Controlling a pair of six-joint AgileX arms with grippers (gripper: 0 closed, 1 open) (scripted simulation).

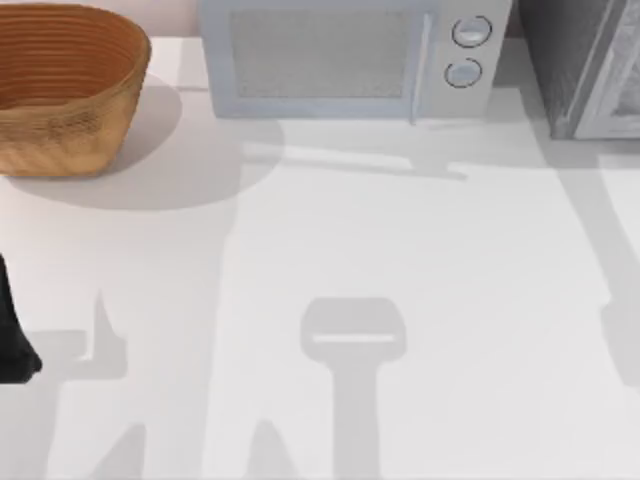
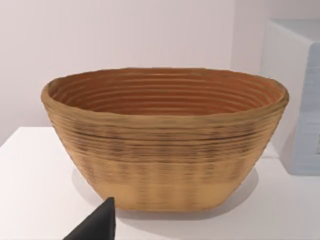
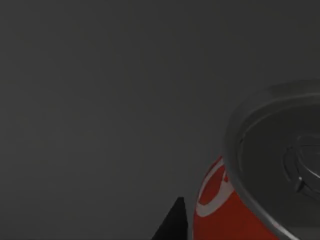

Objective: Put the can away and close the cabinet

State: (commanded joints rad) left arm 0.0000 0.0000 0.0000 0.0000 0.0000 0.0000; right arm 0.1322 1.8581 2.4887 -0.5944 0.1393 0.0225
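Note:
The can, red with white lettering and a silver top, is very close in the right wrist view, against a dim, plain grey background. A black tip of my right gripper shows just beside the can; whether it touches the can cannot be told. The cabinet stands at the table's far right corner, with a dark speckled side and a lighter framed panel. My left arm is parked at the table's left edge, and a black tip of its gripper points toward the basket.
A woven basket stands at the far left, also seen at its wall. A pale grey microwave with two round knobs sits at the back middle. Arm shadows lie across the white table.

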